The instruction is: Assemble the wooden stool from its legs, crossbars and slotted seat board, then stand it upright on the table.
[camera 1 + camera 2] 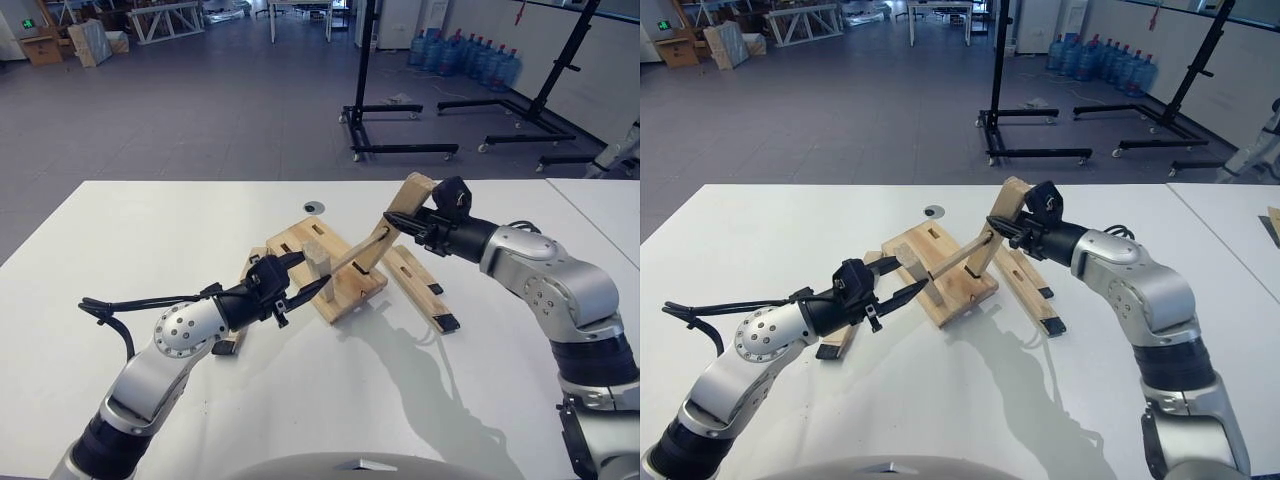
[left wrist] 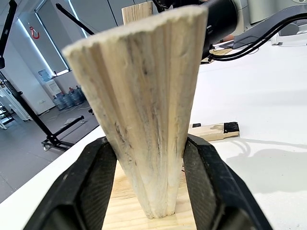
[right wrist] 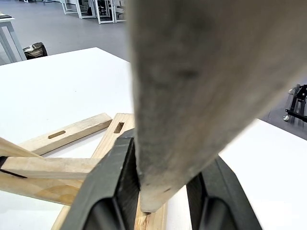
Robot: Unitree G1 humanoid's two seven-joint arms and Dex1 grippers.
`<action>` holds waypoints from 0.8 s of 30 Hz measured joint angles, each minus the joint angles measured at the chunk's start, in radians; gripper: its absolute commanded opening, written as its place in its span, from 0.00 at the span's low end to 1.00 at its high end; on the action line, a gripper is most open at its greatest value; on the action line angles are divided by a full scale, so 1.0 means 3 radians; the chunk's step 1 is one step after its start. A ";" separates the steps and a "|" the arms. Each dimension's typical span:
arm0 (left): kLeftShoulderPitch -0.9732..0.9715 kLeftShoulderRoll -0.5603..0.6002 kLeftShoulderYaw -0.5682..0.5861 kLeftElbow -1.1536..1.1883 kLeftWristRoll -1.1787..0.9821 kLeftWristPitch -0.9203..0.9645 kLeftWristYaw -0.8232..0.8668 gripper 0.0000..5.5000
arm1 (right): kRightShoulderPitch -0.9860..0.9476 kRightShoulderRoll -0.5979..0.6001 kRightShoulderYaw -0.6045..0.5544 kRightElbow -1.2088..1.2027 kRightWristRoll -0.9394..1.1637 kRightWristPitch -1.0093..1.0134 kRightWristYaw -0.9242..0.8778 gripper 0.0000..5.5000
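The white table [image 1: 120,260] carries everything. The slotted seat board [image 1: 350,292] lies flat near its middle, a little toward the far edge. On the right, a stool leg [image 1: 412,192] is held tilted up off the table, its lower end coming down by the board's right edge. A second leg [image 1: 418,285] lies flat just right of the board. What looks like a third leg [image 1: 226,347] pokes out from under the left arm, nearer the front edge.

A thin crossbar [image 1: 355,255] slants over the board, from the raised leg down to the left.

The right gripper [image 1: 402,226] is clamped around the raised leg at mid-length. The left gripper [image 1: 310,276] has its fingers [image 2: 98,184] pinched on a small upright wooden block at the crossbar's low end.

I take the step in hand to be seating the crossbar in the leg's slot. To do that well, the leg should be kept steady. The bar should be pushed straight along its own length, without twisting, so the end does not bind or slip.

The joint itself sits beside the right gripper's fingertips, and the bar's end is already in the leg's slot. The small wooden block held by the left gripper is hard to identify.
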 measured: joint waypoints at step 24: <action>-0.0353 0.0045 0.0231 0.0177 -0.0187 0.0596 -0.0386 0.73 | 0.0414 0.0956 -0.0347 -0.0465 0.0362 0.0671 -0.1110 0.49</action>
